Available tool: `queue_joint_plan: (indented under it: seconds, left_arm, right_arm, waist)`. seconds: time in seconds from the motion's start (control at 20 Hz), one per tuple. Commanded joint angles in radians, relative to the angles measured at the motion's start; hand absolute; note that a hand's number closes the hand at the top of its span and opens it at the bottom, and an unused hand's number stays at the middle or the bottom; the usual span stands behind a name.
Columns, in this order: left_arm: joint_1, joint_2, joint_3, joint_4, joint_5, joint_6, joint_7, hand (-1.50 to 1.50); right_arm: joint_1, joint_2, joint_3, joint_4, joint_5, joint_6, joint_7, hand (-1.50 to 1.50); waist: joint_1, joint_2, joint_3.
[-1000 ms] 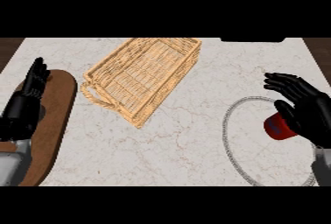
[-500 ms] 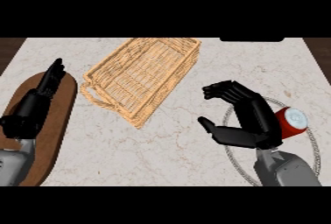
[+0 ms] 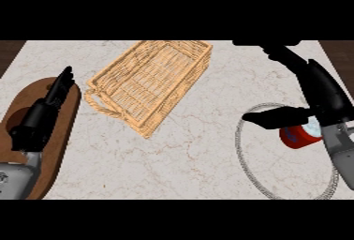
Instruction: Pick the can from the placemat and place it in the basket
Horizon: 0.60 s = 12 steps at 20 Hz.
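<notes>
Right, red can [image 3: 301,137] (half hidden) sits on the round rope-edged placemat [image 3: 243,154]. Right hand [image 3: 314,101] is above it with straight fingers; left hand [image 3: 43,115] is flat. Woven wicker basket [image 3: 149,82] holds nothing.

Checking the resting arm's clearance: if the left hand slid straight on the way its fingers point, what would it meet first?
Probably nothing: the left hand points up-right over bare counter, passing left of the basket.

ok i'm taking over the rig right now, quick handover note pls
Left hand: open, fingers straight, resting over the brown board at the left edge.
Right hand: over the can, thumb beside it; cannot tell whether it grips.
Can: red, on the round placemat at the right.
Basket: wicker, upper middle, nothing in it.
Done: reach to the can.
Left: grasp, lift, carry left, place in the basket.
</notes>
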State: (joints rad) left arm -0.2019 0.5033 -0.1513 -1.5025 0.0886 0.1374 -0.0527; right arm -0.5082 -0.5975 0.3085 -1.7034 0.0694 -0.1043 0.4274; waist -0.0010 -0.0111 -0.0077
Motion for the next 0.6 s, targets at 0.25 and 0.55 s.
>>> queue_joint_plan:
  seconds: [0.25,0.55]
  left_arm:
    - [-0.003,-0.007,-0.008,-0.006,-0.004,-0.014,-0.006,0.00]
    - [-0.005,-0.005,0.014,-0.046,0.008,-0.028,0.034,0.00]
  right_arm:
    - [-0.215,-0.336,0.121,0.011,-0.112,0.611,0.255,-1.50]
    - [-0.331,-0.365,0.076,0.114,-0.313,0.888,0.350,-1.50]
  waist:
    - [0.029,0.007,-0.001]
    - [0.020,0.011,0.006]
